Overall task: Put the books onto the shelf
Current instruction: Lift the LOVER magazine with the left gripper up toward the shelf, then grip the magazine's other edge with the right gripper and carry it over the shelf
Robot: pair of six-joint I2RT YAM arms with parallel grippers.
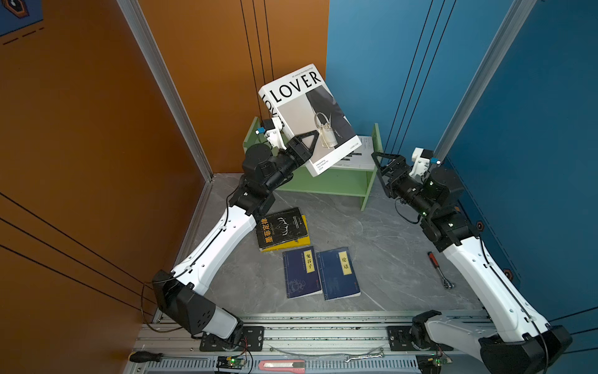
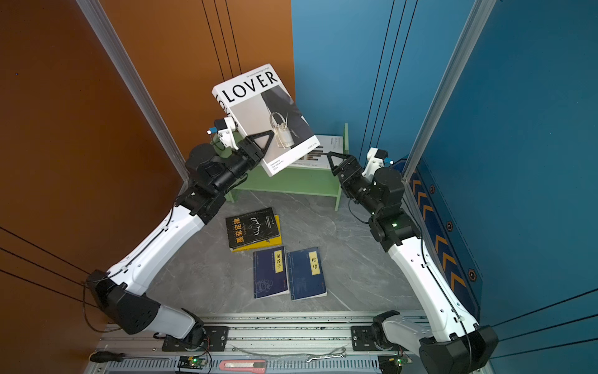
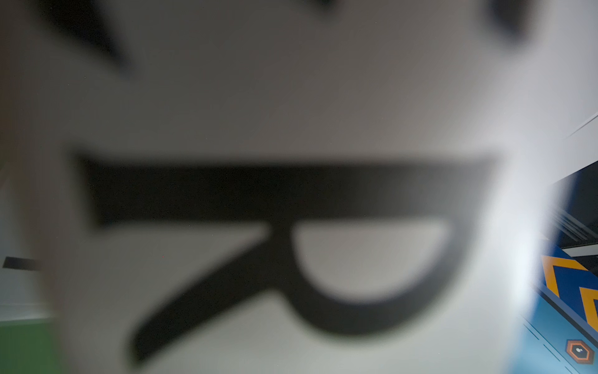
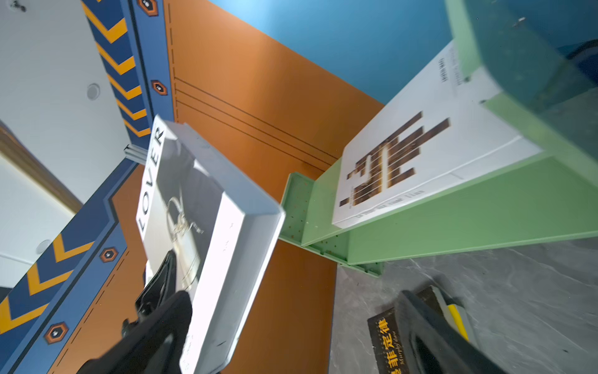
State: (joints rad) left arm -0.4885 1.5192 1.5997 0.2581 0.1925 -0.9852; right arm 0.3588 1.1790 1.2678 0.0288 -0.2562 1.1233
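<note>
Both top views show the left gripper (image 1: pixel 306 146) clamped near a lower corner of the big white book (image 1: pixel 304 107), which tilts up above it, over the green shelf (image 1: pixel 336 186). The right gripper (image 1: pixel 379 163) hangs beside the shelf, jaws apart and empty. The book looks stiff, heavy and glossy. A grip nearer mid-edge would likely steady it.

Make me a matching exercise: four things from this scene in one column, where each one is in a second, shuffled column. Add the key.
Things:
1. LOVER book
2. white book with dark bars
3. black book
4. red-handled ratchet

Places:
A. lying on the yellow book
B. alone on the table, right side
C. flat on the shelf's upper board
D. gripped by the left gripper, in the air

Pairs: 1-D, 2-C, 3-A, 4-B
</note>
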